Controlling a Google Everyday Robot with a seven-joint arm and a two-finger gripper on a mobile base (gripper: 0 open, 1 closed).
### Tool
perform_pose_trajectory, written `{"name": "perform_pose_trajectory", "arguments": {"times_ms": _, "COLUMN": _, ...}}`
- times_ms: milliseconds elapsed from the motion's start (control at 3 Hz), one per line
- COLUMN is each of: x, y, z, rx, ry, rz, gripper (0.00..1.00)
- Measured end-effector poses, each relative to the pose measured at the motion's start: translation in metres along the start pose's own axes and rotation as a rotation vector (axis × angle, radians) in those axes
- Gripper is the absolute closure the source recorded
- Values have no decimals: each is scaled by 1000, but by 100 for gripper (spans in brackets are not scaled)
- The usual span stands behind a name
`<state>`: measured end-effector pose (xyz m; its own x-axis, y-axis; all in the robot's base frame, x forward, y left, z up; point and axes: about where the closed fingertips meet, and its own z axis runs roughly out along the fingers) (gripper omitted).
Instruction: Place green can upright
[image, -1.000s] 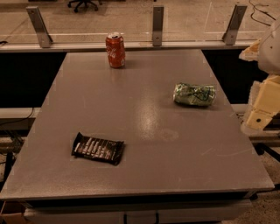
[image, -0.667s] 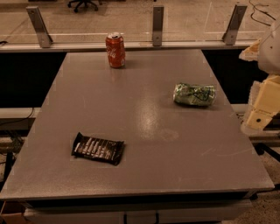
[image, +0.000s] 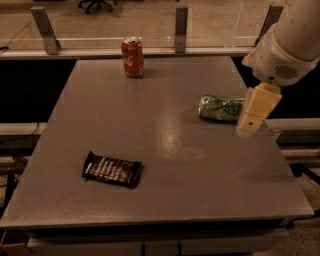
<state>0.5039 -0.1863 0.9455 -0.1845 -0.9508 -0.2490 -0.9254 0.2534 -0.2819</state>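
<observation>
Grey tabletop (image: 175, 210). The green can (image: 220, 108) lies on its side near the right edge. The end effector (image: 255, 112) hangs just beside the can's right end; it is open. A red cola can (image: 132, 57) stands upright at the back. A black snack bar (image: 112, 169) lies front left.

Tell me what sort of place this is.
Probably an office or lab floor: a grey table, with a swivel chair beyond a glass rail. The gripper hangs over the table's right side, by the green can lying there.
</observation>
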Motion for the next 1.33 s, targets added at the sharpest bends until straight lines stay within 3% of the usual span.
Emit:
{"name": "perform_pose_trajectory", "arguments": {"times_ms": 667, "x": -28, "y": -36, "z": 75, "rx": -50, "ry": 14, "rz": -13, "gripper": 0}}
{"name": "perform_pose_trajectory", "arguments": {"times_ms": 1333, "x": -23, "y": -50, "z": 124, "rx": -116, "ry": 61, "rz": 13, "gripper": 0}}
